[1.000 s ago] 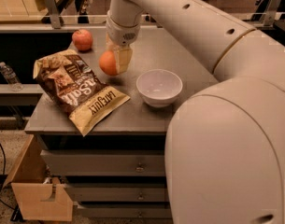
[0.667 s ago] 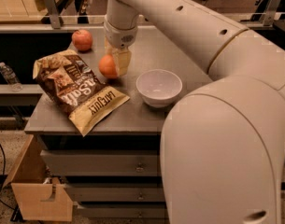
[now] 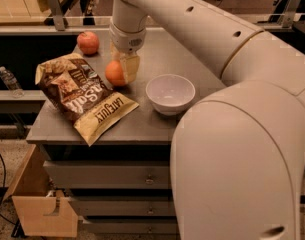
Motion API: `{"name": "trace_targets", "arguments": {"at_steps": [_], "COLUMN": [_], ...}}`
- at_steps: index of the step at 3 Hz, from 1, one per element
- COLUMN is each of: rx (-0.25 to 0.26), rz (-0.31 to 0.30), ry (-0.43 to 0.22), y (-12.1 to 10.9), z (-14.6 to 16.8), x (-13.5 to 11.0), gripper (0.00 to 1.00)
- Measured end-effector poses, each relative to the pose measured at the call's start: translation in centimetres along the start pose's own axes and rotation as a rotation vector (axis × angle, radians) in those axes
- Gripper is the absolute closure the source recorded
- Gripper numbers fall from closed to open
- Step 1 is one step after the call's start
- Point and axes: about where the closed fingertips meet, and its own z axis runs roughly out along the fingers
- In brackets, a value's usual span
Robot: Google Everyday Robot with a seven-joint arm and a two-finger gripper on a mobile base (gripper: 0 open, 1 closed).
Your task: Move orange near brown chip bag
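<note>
The orange sits low on the grey table, just right of the brown chip bag and almost touching its upper right edge. The bag lies flat on the left part of the table, with a tan-yellow end toward the front. My gripper comes straight down from the arm above and is opening around the orange. One tan finger shows on the orange's right side; the other is hidden behind the fruit.
A redder apple-like fruit sits at the back left corner. A white bowl stands right of the orange. My large arm fills the right side. A water bottle stands on a lower ledge at left, and an open cardboard box below.
The gripper and the orange have shifted slightly left and toward the front, closer to the chip bag. The bag, bowl and red fruit have not moved.
</note>
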Motion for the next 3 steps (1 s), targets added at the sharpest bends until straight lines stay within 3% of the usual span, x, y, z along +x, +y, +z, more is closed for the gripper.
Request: {"name": "trace_targets", "arguments": {"at_steps": [3], "rx": [-0.005], "rz": [-0.002], "ry": [-0.002], "y": [-0.06], "z": [0.74], "x": [-0.16], "gripper": [0.12]}}
